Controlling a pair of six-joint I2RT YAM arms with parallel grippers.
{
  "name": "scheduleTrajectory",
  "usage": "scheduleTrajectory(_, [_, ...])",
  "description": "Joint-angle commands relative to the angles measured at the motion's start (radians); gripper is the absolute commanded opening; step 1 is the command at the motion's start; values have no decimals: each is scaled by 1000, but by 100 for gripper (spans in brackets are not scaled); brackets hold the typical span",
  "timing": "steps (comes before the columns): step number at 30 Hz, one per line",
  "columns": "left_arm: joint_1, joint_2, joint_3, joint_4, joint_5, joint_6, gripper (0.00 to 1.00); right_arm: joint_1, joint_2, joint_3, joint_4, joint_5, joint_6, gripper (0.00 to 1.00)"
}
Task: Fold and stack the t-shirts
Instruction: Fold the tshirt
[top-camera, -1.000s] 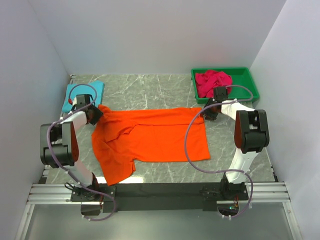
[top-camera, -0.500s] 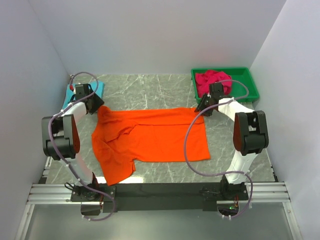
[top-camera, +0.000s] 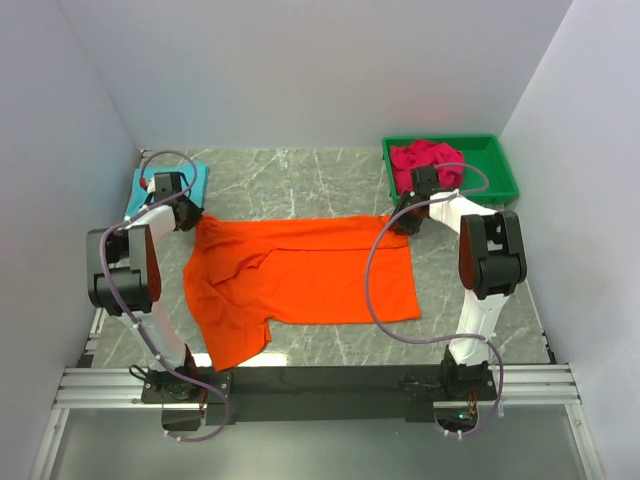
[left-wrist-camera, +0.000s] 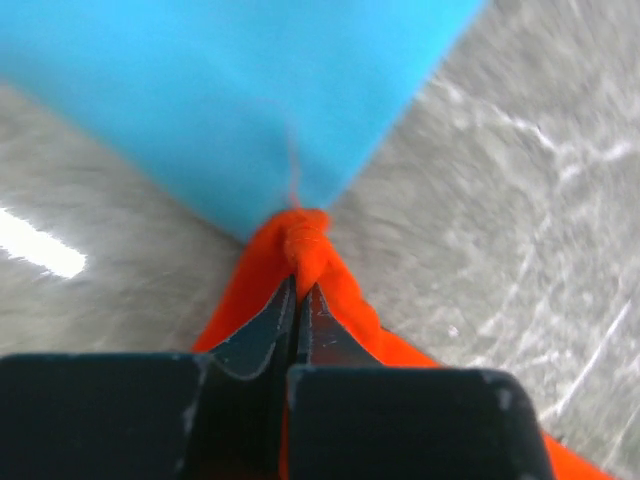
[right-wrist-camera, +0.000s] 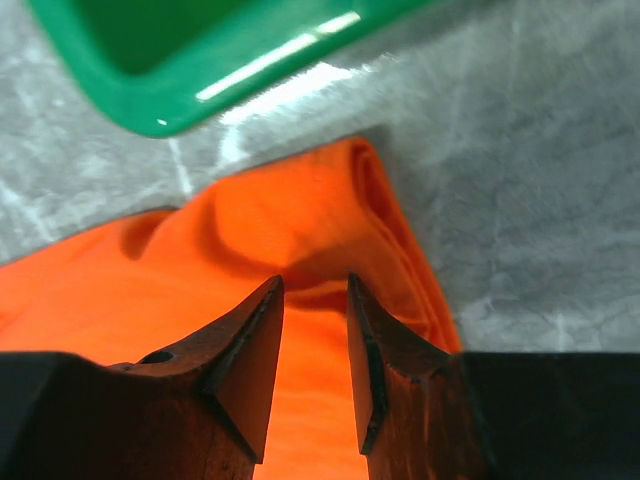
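walls: plain white, three sides | tabletop: grey marble-look — glossy glare | near edge: aluminium rail

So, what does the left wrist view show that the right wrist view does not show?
Only the left wrist view shows the turquoise t-shirt and the left gripper shut on a bunched corner of the orange t-shirt, right at the turquoise edge. Only the right wrist view shows a corner of the green bin and the right gripper, fingers apart over orange cloth. Both show the orange t-shirt and the marble table.
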Motion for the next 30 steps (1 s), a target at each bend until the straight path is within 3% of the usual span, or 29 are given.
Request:
scheduleTrajectory(1, [31, -91, -48, 27, -105, -89, 1, 0, 4, 32, -35, 43, 12, 39])
scheduleTrajectory(6, [40, -160, -90, 41, -128, -161, 1, 0, 14, 32, -50, 57, 15, 38])
scheduleTrajectory(9, [41, -173, -105, 56, -134, -153, 7, -3, 17, 38, -65, 71, 15, 37])
scheduleTrajectory(12, [46, -160, -85, 29, -139, -121, 22, -3, 24, 52, -91, 90, 8, 37])
scheduleTrajectory(14, [48, -162, -77, 16, -130, -109, 43, -3, 23, 53, -98, 102, 5, 37])
scheduleTrajectory(16, [45, -194, -84, 3, -127, -89, 56, 0, 8, 38, -76, 99, -7, 37])
scheduleTrajectory(17, [45, -211, -87, -2, -130, -83, 70, 3, -20, 29, -62, 96, -14, 37])
scheduleTrajectory(19, [35, -266, -88, -40, -137, -51, 81, 15, -49, 15, -42, 109, -34, 38])
scheduleTrajectory(30, [-139, -539, -206, -192, -156, 87, 83, 37, -118, 18, -13, 211, -95, 39])
